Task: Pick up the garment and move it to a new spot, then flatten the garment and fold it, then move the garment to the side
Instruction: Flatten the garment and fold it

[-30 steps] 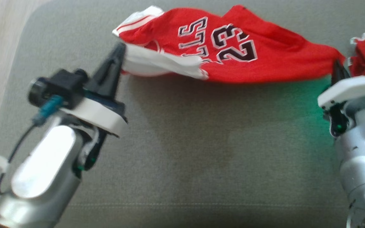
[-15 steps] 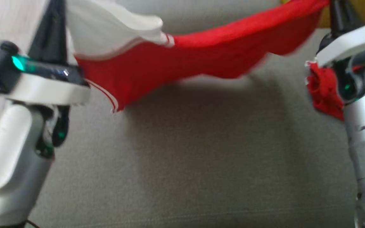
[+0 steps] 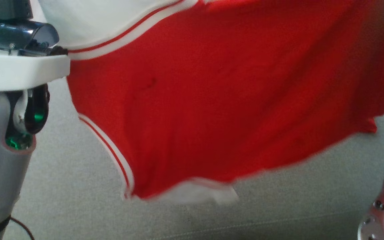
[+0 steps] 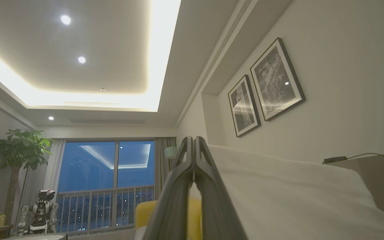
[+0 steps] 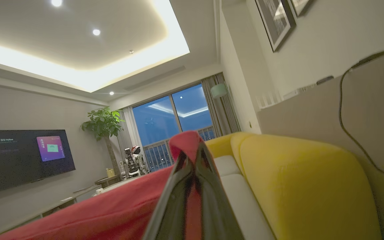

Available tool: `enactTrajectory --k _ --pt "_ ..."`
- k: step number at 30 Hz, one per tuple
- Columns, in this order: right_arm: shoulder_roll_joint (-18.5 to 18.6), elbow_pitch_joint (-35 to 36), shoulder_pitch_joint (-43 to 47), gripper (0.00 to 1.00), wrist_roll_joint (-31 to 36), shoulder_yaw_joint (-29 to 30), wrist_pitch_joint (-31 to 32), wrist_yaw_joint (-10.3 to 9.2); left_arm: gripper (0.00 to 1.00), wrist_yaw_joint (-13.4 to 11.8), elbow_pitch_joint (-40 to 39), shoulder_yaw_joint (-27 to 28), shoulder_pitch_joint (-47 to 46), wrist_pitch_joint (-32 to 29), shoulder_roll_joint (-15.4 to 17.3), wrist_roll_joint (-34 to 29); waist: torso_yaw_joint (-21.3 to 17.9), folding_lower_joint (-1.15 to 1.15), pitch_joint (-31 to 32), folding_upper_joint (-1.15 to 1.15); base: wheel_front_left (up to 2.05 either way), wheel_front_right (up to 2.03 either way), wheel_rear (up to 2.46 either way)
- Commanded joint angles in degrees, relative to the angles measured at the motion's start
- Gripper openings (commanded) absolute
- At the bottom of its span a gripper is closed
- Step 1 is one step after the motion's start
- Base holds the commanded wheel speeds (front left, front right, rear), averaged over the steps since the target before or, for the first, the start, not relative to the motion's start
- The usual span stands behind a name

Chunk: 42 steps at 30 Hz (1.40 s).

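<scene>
Garment (image 3: pixel 218 100) hangs btwn upturned left gripper (image 4: pixel 193 141) & right gripper (image 5: pixel 193 159), both clamped.

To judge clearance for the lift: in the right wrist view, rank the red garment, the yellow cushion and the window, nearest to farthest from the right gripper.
1. red garment: pinched in the right gripper, trailing lower left.
2. yellow cushion: close by, on the right.
3. window: far across the room, centre.

Left gripper (image 4: pixel 193 140) points to 12 o'clock, fingers pressed together with the garment (image 4: pixel 278 193) pinched between them. White cloth runs off to 4 o'clock. Frames (image 4: pixel 277 78) on the wall at 2, window (image 4: pixel 107 183) at 7, plant (image 4: pixel 17 148) at 9, yellow cushion (image 4: pixel 145 211) at 6.
</scene>
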<state>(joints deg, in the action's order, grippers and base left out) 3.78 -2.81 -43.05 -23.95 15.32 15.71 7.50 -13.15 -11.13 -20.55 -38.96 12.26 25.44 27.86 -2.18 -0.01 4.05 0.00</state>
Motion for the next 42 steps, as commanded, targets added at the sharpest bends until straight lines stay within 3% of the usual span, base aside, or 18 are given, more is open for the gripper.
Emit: enactTrajectory --k 1,6,12,15,18,23,28,34,42 --pt "-0.9 1.4 -1.9 0.0 -2.8 0.0 1.7 -0.01 0.0 -0.3 -0.7 3.1 -3.6 -1.1 2.8 0.4 -0.2 0.01 -1.1 0.0 0.0 0.0 0.0" --pt "-0.9 -6.1 -6.4 0.0 -7.0 4.6 5.1 -0.01 0.0 1.7 4.4 2.1 -7.8 -5.4 3.1 2.1 -0.6 0.01 -6.7 0.0 0.0 0.0 0.0" --pt "-0.9 -33.1 -26.8 0.0 -8.8 11.3 5.7 -0.01 0.0 7.3 17.6 -1.0 -24.8 -10.7 1.6 2.3 -1.4 0.01 -18.6 0.0 0.0 0.0 0.0" --pt "-0.9 -46.4 -39.9 0.0 -7.2 13.9 -1.0 -0.01 0.0 9.3 25.8 -2.3 -35.4 -10.6 -0.2 0.5 -1.5 0.01 -23.4 0.0 0.0 0.0 0.0" --pt "-0.9 -55.9 -52.3 0.0 -9.1 16.9 -9.0 -0.01 0.0 9.7 33.5 -2.3 -45.6 -7.6 -2.2 -1.7 -1.2 0.01 -27.3 0.0 0.0 0.0 0.0" --pt "-0.9 -60.0 -64.6 0.0 -17.5 16.7 -17.1 -0.01 0.0 8.6 41.8 -1.8 -56.8 0.0 -4.6 -4.9 -0.1 0.01 -31.8 0.0 0.0 0.0 0.0" --pt "-0.9 -56.1 -60.0 0.0 -27.1 13.1 -17.9 -0.01 0.0 11.2 44.6 -1.2 -56.7 2.6 -5.7 -5.1 1.2 0.01 -34.3 0.0 0.0 0.0 0.0" --pt "-0.9 -57.9 -44.7 0.0 -33.4 13.2 -16.7 -0.01 0.0 14.0 39.6 1.2 -44.0 2.7 -5.1 -8.3 2.3 0.01 -34.1 0.0 0.0 0.0 0.0" --pt "0.5 -64.4 -32.6 0.0 -30.7 11.2 -15.6 -0.01 0.0 17.2 38.0 2.0 -25.7 2.7 -4.6 -11.6 3.4 0.01 -30.0 0.0 0.0 0.0 0.0"
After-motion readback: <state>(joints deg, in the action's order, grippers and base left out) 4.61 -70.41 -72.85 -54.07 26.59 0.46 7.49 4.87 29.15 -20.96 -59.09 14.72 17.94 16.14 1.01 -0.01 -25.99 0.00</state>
